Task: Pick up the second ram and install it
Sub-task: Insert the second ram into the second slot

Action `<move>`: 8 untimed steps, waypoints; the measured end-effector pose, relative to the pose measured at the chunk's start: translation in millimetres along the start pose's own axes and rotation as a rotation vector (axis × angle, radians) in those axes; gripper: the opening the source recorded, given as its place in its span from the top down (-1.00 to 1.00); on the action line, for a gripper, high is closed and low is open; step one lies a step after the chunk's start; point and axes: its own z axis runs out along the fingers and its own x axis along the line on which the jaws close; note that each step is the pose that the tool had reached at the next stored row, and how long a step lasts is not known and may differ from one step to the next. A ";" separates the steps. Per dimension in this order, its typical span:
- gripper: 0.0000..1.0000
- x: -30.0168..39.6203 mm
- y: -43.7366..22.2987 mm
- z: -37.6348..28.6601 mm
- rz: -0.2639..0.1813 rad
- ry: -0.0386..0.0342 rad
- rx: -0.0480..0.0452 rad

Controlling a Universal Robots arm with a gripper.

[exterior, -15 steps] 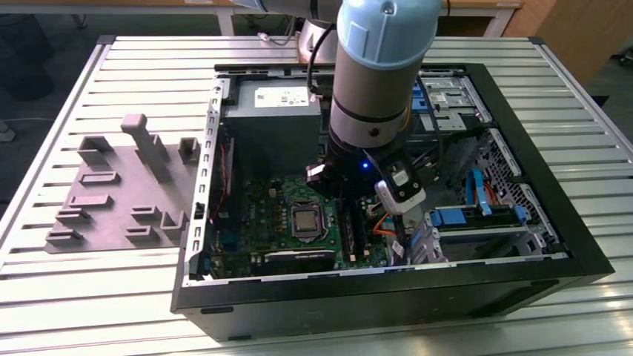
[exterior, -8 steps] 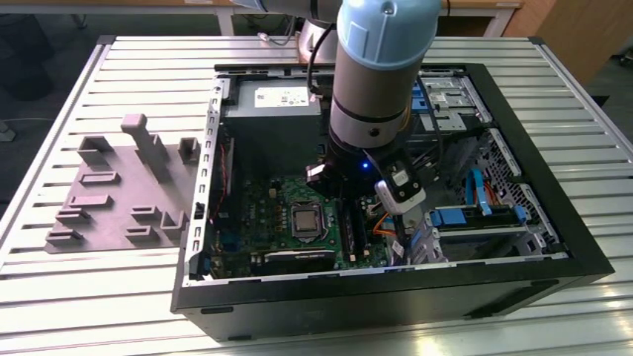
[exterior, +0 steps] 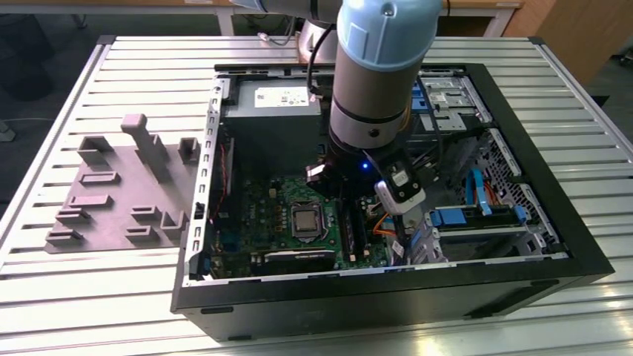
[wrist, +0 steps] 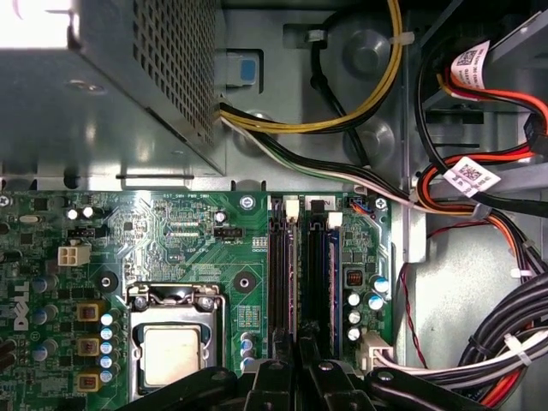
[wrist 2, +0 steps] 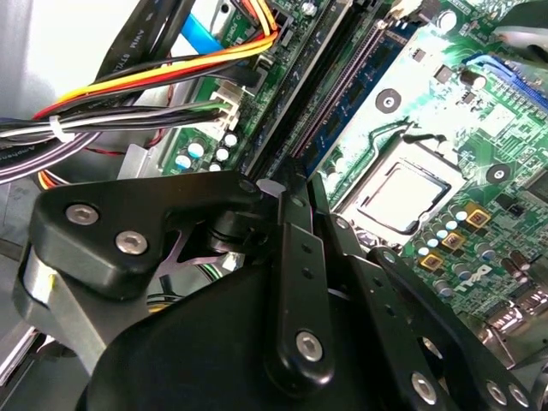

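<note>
My gripper (exterior: 346, 191) is low inside the open computer case, over the memory slots (wrist: 282, 274) of the green motherboard (wrist: 188, 231), beside the processor socket (wrist: 171, 351). In both wrist views the black fingers close together on a thin dark strip, the second ram (wrist 2: 304, 103) (wrist: 312, 282). It lies edge-on along one slot, on the side away from the socket. The gripper (wrist 2: 287, 193) (wrist: 297, 366) hides part of the strip. The slot (wrist 2: 342, 86) closer to the socket has a memory module in it.
A grey fixture plate (exterior: 118, 193) with raised blocks lies on the slatted table at the exterior view's left of the case. Bundled cables (wrist: 479, 205) crowd the side of the slots away from the socket. The power supply box (exterior: 272, 111) sits close behind the arm.
</note>
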 end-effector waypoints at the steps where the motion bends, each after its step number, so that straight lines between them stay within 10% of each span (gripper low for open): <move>1: 0.72 0.0 0.0 0.0 0.000 0.0001 0.0000; 8: 0.72 0.1 -0.1 1.2 0.000 0.0003 -0.0003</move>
